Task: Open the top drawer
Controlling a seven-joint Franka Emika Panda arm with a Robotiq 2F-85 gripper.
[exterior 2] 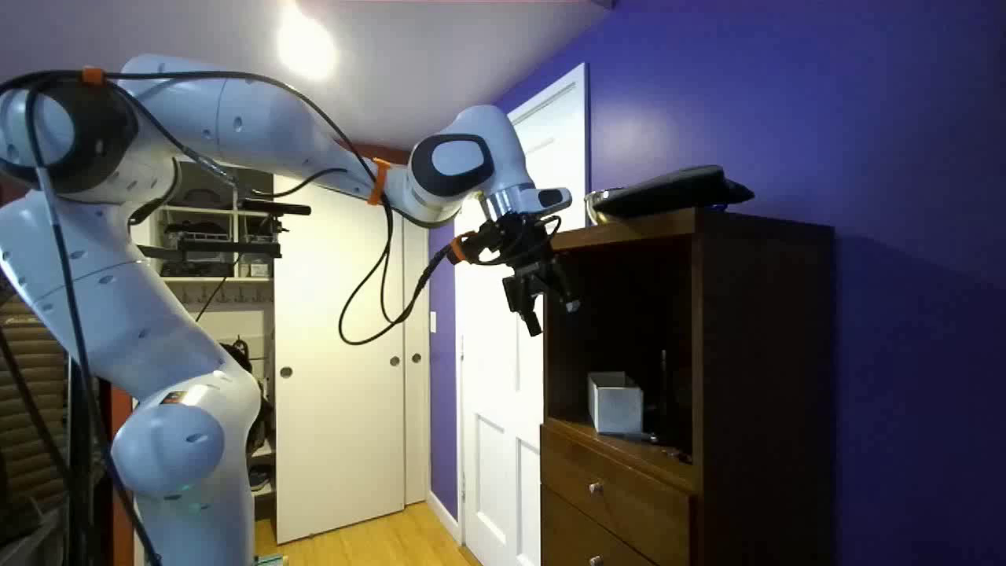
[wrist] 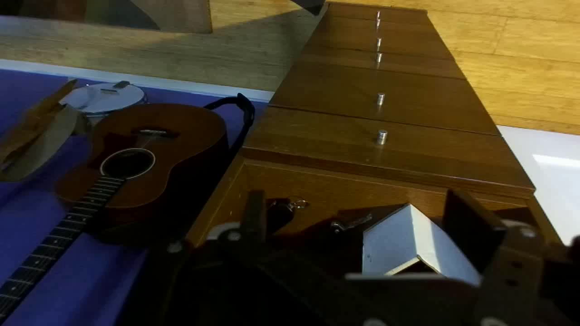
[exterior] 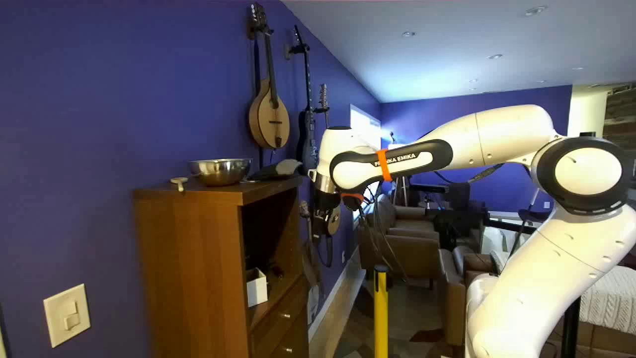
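The top drawer (exterior 2: 629,495) is a wide brown front with a small metal knob (exterior 2: 595,488), just below the cabinet's open cubby. It is shut, so its box sides are hidden. The drawer also shows in an exterior view (exterior: 278,318) and in the wrist view (wrist: 312,131), where its knob (wrist: 382,136) stands up near the middle. My gripper (exterior 2: 552,318) is in front of the cubby's upper part, well above the drawer and apart from it. In the wrist view my gripper (wrist: 358,213) has its fingers wide apart with nothing between them.
The cubby of the brown cabinet (exterior 2: 762,377) holds a white box (exterior 2: 615,405) and small dark items. A metal bowl (exterior: 221,171) and a black item (exterior 2: 668,192) lie on top. Guitars (wrist: 154,158) are beside the cabinet. A yellow post (exterior: 380,313) stands near the arm.
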